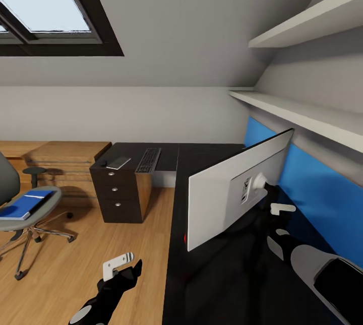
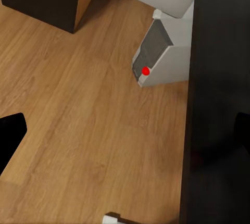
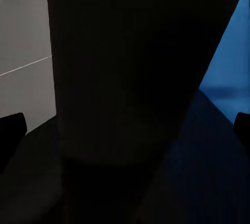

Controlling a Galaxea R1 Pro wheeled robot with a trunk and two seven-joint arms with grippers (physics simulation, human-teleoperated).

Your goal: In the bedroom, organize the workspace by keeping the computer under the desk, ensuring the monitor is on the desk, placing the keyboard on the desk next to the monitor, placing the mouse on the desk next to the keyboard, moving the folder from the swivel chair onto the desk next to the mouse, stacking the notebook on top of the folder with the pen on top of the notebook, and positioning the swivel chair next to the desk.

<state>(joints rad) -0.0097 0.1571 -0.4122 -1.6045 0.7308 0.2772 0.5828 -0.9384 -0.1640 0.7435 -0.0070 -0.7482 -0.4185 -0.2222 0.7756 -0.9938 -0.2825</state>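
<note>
The monitor stands on the glossy black tabletop at about 3 o'clock from the middle of the head view, its white back turned to the camera and tilted, a small red dot at its lower corner. The right pincer reaches in behind the screen at the stand mount; whether it is spread or pinching the stand cannot be told, since the dark stand blocks the right wrist view, where two dark fingertips sit far apart at the edges against the blue back panel.

The left pincer hangs low at 7 o'clock over the wood floor, holding nothing; its fingertips sit wide apart at the borders of the left wrist view. That view looks down on the computer, a light grey tower with a red dot, standing on the floor under the tabletop's edge.

At 8 o'clock, on the far wing of the tabletop, the keyboard lies beside a small flat grey item, above the black drawer unit, whose three drawers are closed.

At 9 o'clock the swivel chair stands well apart from the tabletop, its seat carrying the blue folder.
</note>
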